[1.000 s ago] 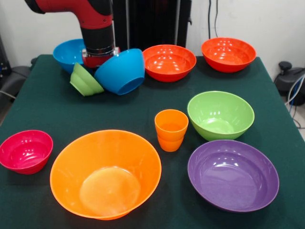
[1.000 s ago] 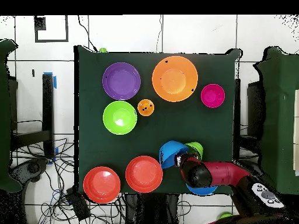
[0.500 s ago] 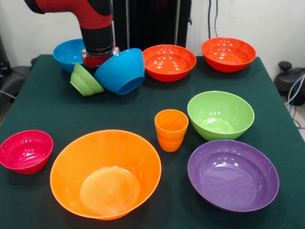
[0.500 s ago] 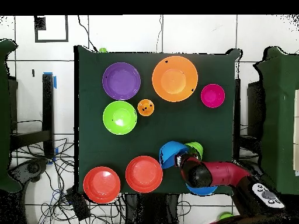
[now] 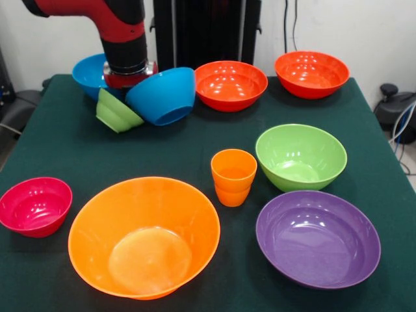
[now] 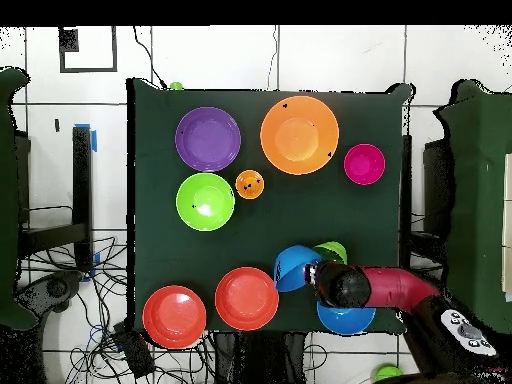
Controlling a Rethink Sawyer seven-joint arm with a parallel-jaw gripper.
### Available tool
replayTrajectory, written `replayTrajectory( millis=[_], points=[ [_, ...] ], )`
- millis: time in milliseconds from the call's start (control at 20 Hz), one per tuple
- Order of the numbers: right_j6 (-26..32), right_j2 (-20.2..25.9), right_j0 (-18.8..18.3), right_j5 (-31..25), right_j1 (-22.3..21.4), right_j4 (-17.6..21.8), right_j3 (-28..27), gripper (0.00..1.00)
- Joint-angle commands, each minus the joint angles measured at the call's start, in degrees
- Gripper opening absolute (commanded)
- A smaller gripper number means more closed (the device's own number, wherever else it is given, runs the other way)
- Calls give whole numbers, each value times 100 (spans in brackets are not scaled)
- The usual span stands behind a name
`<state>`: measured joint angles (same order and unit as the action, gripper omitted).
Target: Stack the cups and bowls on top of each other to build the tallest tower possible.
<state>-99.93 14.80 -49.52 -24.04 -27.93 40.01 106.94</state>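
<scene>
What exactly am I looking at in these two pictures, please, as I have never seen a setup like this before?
This is a red and black robot arm working at a table with a dark green cloth. One picture is taken from across the table, facing the robot; the other looks straight down from above, so the sides appear swapped.

On the cloth stand plastic bowls: a large orange bowl, a purple bowl, a green bowl, a crimson bowl, two red-orange bowls and a blue bowl behind the arm. A small orange cup stands in the middle.

Below the arm's end, a second blue bowl and a small green bowl sit tilted. The gripper itself is hidden, so I cannot tell whether it holds them.
</scene>
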Motion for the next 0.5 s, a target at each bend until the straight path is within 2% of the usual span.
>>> replayTrajectory(
  millis=[50,250,500],
  points=[
    [854,500,133,-1371,-264,-339,-879,0],
    [1013,644,84,-1820,-534,-453,-951,0],
    [1001,863,-112,-1780,-935,-501,-655,0]
  ],
)
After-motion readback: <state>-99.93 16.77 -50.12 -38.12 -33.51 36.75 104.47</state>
